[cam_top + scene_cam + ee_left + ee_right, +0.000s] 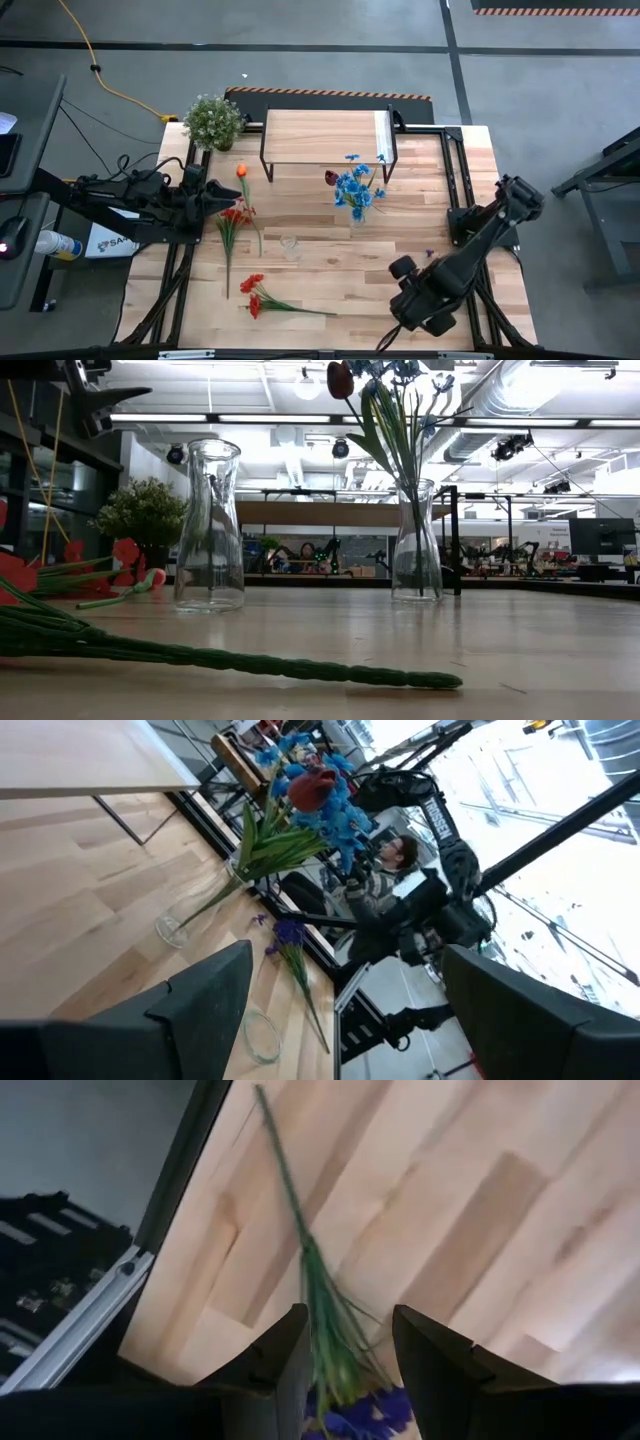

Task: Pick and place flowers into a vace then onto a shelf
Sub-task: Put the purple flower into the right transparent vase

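**Flowers: one vase filled, most stems still loose**

Flowers (355, 188), blue with a dark red bud, already stand in a vase (358, 215) just before the shelf (322, 135). Red bunches (236, 215) lie near the desk's left edge, by my wide-open left gripper (222, 193). My right gripper (345, 1342), near the right edge, hovers over a purple spray (325, 1330). An empty vase (290, 246) waits; nothing is shelved.

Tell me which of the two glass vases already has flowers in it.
The vase nearer the right arm, just in front of the shelf; it holds blue flowers and a dark red bud. The other vase, mid-table, is empty.
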### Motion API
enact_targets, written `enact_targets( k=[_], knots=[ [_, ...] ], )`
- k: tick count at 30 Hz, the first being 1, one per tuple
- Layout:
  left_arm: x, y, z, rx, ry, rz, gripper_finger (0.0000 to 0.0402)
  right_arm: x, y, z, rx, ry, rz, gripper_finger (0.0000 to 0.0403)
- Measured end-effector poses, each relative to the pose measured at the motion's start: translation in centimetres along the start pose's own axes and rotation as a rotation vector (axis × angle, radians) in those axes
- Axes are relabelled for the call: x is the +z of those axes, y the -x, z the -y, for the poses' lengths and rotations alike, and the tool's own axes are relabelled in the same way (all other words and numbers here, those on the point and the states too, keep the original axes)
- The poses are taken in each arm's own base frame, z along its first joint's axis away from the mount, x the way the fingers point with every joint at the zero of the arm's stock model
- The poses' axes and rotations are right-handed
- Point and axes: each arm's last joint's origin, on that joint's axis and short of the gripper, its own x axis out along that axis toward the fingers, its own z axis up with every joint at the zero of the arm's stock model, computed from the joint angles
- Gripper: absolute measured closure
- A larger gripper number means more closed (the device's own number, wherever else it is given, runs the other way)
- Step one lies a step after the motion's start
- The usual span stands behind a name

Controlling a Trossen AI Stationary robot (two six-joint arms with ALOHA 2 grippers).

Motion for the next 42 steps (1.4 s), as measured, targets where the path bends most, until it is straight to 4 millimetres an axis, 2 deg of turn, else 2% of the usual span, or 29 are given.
enact_targets(
  k=[8,15,26,32,42],
  knots=[
    [-0.1,0.0,0.1,-0.032,0.002,-0.039,0.0043,1.8,-3.4,-0.3,0.045,0.029,-0.049,0.0269],
    [-0.2,0.0,0.1,-0.047,-0.008,-0.058,0.0043,2.3,-5.6,-0.4,0.047,0.009,-0.124,0.0269],
    [-0.2,0.0,0.1,-0.047,-0.023,-0.055,0.0043,-1.8,-10.5,-0.8,0.012,-0.059,-0.315,0.0269],
    [-0.2,0.0,0.1,-0.045,-0.016,-0.054,0.0043,-1.9,-10.9,-0.2,-0.012,-0.052,-0.306,0.0270],
    [-0.2,0.0,0.1,-0.045,-0.016,-0.053,0.0043,0.1,-10.4,0.7,0.049,-0.030,-0.166,0.0270]
  ],
)
